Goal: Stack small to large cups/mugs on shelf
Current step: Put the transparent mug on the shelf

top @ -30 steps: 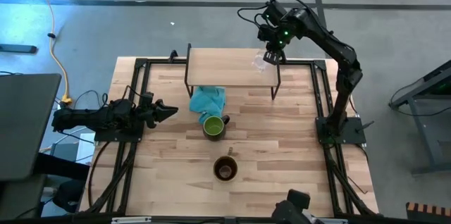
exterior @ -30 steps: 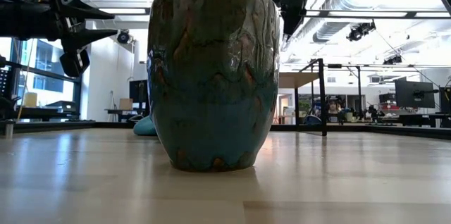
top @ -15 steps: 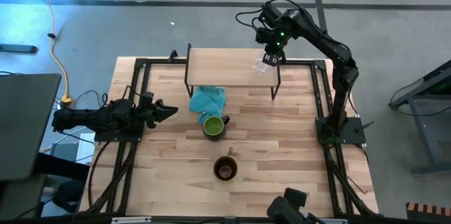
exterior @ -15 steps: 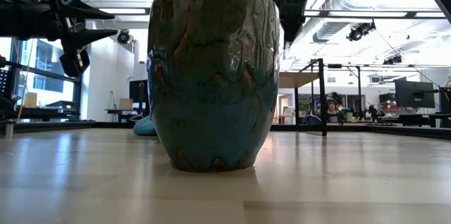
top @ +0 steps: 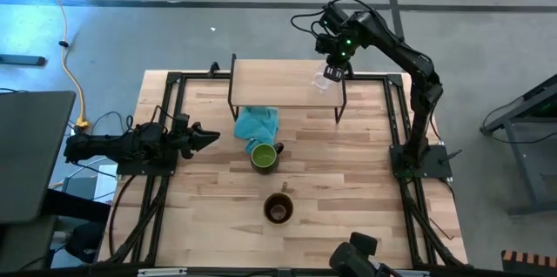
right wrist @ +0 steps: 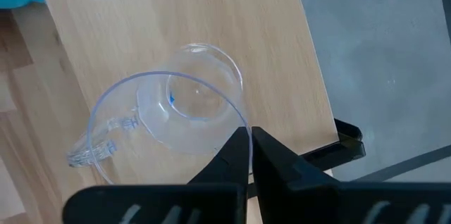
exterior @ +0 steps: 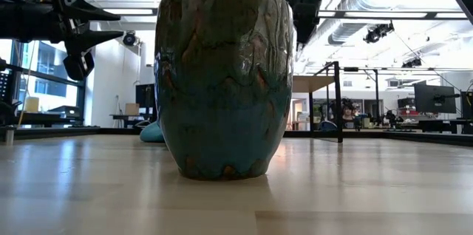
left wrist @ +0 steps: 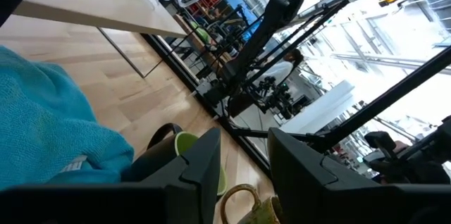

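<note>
Right gripper [right wrist: 250,143] jaws pinched shut on clear glass cup [right wrist: 173,122] rim over shelf [top: 278,81]; left gripper [top: 211,137] jaws apart, empty.

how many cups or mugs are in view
3: a clear glass cup over the shelf's right end in the right fingers, a green mug beside the cloth, and a brown mug nearer the front.

High view — straight down over whole table [top: 348,181]. Low view — level at tabletop, close against brown mug [exterior: 224,80], also seen from above. Wrist views — near shelf [right wrist: 211,34], shared with overhead.
</note>
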Robot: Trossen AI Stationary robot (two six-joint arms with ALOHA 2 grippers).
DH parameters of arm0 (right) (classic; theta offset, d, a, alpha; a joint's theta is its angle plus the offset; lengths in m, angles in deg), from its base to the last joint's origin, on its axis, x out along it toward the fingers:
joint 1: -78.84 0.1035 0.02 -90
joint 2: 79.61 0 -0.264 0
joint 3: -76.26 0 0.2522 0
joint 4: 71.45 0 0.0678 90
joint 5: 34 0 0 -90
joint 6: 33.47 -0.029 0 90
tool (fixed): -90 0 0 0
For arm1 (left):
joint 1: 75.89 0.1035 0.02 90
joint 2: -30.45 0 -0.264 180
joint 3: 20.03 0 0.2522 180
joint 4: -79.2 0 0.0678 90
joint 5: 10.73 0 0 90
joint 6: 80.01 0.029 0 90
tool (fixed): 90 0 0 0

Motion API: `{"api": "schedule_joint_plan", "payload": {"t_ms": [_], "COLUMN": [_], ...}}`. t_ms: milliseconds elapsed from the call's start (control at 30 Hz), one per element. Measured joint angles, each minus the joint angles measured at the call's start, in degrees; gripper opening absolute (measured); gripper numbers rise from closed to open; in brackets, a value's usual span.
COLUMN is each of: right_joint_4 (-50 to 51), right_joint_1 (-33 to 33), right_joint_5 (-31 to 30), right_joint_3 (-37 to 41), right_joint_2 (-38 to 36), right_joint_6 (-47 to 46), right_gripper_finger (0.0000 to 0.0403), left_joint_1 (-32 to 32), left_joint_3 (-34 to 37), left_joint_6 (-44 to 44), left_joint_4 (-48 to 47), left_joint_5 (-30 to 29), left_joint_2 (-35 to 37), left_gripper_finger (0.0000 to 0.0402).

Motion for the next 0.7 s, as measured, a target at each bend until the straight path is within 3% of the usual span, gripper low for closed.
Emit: {"api": "schedule_joint_plan", "payload": {"t_ms": [700], "right_joint_4": [1.09], "right_joint_1": [-0.34], "right_joint_5": [0.02], "right_joint_3": [-0.04], "right_joint_2": [1.99], "right_joint_6": [-0.46], "right_gripper_finger": [0.0000], "left_joint_1": [0.01], "left_joint_3": [0.00], "left_joint_6": [0.00], "left_joint_4": [0.02], "left_joint_5": [0.02], "left_joint_2": [0.00], "left_gripper_finger": [0.0106]}}
